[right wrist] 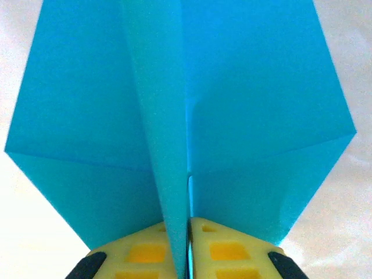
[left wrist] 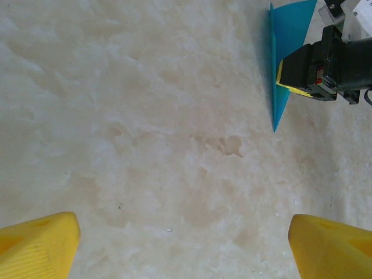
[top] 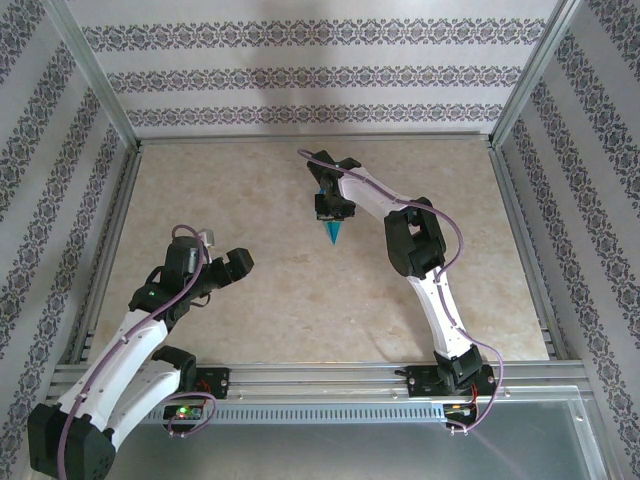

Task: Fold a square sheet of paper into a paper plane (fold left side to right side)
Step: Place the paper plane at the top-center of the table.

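Paper plane (top: 332,234): teal-blue, folded to a narrow dart; from the top I see it near the table centre, a little toward 12 o'clock; its pointed tip looks toward 6 o'clock; whether the tip touches the table (top: 240,190) I cannot tell.
Right gripper (top: 332,215): it sits directly over the middle of the paper plane and is closed on it; in my right wrist view the two yellow fingers (right wrist: 145,254) are pressed together at 6 o'clock, with the middle fold of the paper between them; the two wings spread toward 10 and 2 o'clock.
Left gripper (top: 225,250): at 9 o'clock of the table centre, well apart from the paper plane; its jaws are wide open and hold nothing; in my left wrist view its yellow fingertips (left wrist: 38,247) stand at 7 and 5 o'clock, with bare table between them.
Left wrist view: the paper plane is at 1 o'clock, tip pointing to 6 o'clock; the right gripper clamps its right side.
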Controlling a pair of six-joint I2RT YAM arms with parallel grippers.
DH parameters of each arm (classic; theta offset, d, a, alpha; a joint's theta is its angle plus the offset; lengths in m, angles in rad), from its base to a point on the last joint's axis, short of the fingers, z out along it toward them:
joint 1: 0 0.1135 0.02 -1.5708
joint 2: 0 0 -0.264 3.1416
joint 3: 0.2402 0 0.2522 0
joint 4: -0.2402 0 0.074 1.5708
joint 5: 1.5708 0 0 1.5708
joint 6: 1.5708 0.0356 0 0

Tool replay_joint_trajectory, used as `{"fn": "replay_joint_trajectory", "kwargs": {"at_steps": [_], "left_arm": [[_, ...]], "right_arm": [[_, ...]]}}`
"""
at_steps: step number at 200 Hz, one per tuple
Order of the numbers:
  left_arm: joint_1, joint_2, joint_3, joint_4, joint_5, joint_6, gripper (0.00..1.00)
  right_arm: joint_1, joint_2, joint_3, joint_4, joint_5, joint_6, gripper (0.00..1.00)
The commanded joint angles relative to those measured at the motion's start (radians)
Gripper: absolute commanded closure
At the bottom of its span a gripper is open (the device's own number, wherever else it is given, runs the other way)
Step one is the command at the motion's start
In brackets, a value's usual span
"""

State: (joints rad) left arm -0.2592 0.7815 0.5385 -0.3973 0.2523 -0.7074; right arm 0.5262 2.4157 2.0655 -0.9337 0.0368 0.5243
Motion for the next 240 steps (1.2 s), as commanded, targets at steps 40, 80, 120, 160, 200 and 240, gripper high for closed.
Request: {"fn": "replay_joint_trajectory", "kwargs": {"at_steps": [40, 80, 120, 160, 200, 240], "left_arm": [[0.019, -0.002, -0.011, 0.012, 0.006, -0.007, 0.08], [0.021, 0.001, -0.001, 0.014, 0.007, -0.010, 0.07], [0.026, 0.001, 0.010, 0.013, 0.004, -0.010, 0.07], [0.029, 0.002, 0.010, 0.018, 0.008, -0.019, 0.07], [0.031, 0.002, 0.006, 0.018, 0.010, -0.022, 0.07], [0.032, 0.002, 0.003, 0.020, 0.015, -0.024, 0.07]], "right_arm": [[0.011, 0.025, -0.033, 0.009, -0.009, 0.021, 0.82], [0.009, 0.014, -0.058, 0.025, -0.015, 0.025, 0.78], [0.009, 0.000, -0.077, 0.035, -0.019, 0.025, 0.70], [0.011, -0.017, -0.087, 0.045, -0.018, 0.021, 0.62], [0.014, -0.023, -0.092, 0.042, -0.010, 0.020, 0.56], [0.018, -0.027, -0.091, 0.029, 0.022, 0.029, 0.56]]}}
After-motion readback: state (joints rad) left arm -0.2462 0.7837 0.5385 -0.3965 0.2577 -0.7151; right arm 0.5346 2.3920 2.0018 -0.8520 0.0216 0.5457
